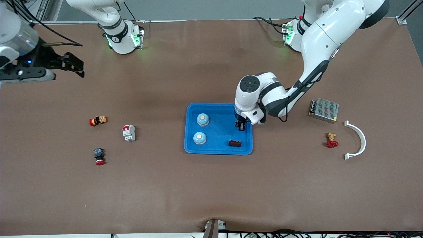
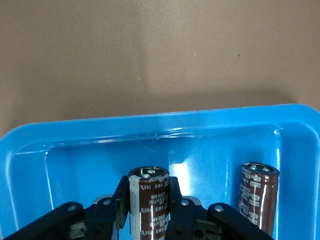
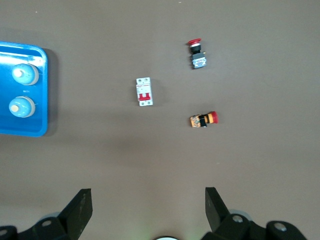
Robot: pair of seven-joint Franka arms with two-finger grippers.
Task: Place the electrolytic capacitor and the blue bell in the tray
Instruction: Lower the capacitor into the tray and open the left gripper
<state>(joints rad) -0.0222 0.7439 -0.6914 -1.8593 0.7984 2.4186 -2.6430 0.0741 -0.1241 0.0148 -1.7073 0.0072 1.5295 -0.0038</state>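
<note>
- Brown table [image 1: 211,191], blue tray [image 1: 190,145] mid-frame holding two bells [image 1: 203,119] and one capacitor [image 1: 235,143].
- Left gripper [image 1: 240,126] clamps a second capacitor [image 2: 149,202] over the tray; release looks next.
- Right gripper [image 1: 71,64] moves, jaws wide, upper left.

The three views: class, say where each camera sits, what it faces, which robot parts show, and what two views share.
Front view: high across the table, facing both bases; both arms show.
Left wrist view: on the left arm, over the tray; left pincer shut on a capacitor.
Right wrist view: on the moving right arm, looking down; right pincer open.
Shared: front and right wrist show both bells.
</note>
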